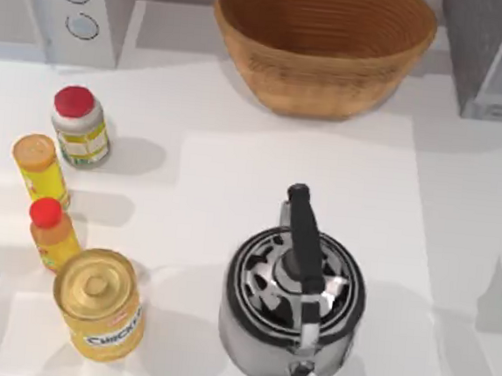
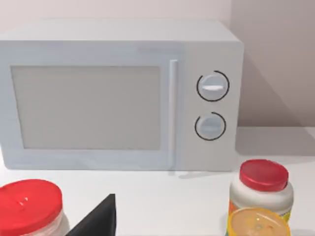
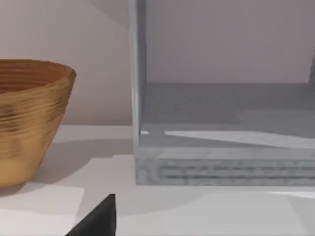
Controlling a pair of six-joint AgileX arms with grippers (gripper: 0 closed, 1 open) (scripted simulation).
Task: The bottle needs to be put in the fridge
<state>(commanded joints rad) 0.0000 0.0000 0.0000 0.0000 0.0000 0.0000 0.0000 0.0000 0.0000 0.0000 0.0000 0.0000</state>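
At the left edge of the top view, the left gripper (image 2: 96, 219) shows as a dark wedge; I cannot tell its state. Beside it, at the table's (image 1: 234, 178) left, stand a yellow bottle with an orange cap (image 1: 40, 168), a small orange bottle with a red cap (image 1: 52, 234) and a white red-lidded jar (image 1: 79, 127). At centre sits a steel kettle (image 1: 292, 302). At upper right, well apart, is the grey boxy fridge (image 1: 500, 60). The right gripper's (image 3: 96, 219) state cannot be told either

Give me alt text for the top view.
A steel kettle stands front centre on a white table, four bottles and jars at the left, a wicker basket behind, a white microwave and grey fridge in the back corners.
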